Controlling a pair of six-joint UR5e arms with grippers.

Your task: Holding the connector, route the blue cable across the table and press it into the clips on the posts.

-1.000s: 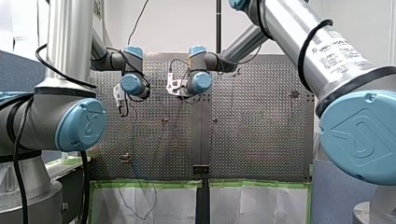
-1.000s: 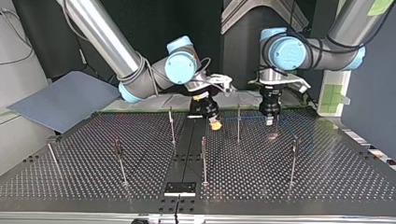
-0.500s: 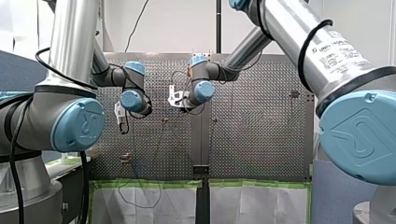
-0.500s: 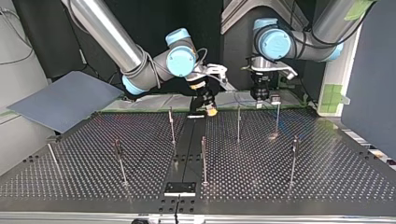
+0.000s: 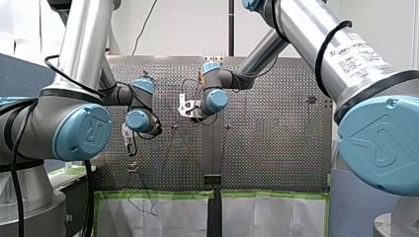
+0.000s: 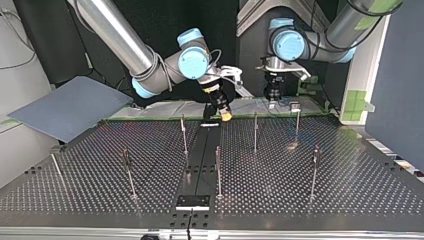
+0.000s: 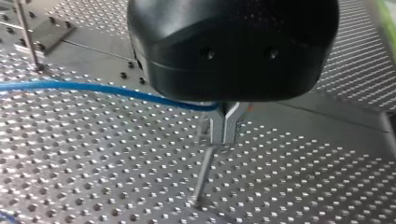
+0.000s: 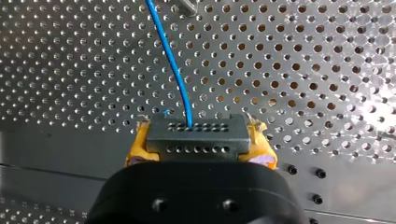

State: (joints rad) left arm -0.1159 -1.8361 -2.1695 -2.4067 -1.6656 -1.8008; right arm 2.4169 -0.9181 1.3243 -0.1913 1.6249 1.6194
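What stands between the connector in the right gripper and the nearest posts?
Nothing visible. The connector is clamped in the right gripper; in the top view, no object lies on the table between it and the nearest posts.

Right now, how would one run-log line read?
right gripper: shut on connector | blue cable: runs to left gripper | post: ahead of left gripper

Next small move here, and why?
Probably lower my left gripper so the blue cable running to it meets the post just ahead of it. The other end looks secure: my right gripper is clamped on the connector with its yellow pads.
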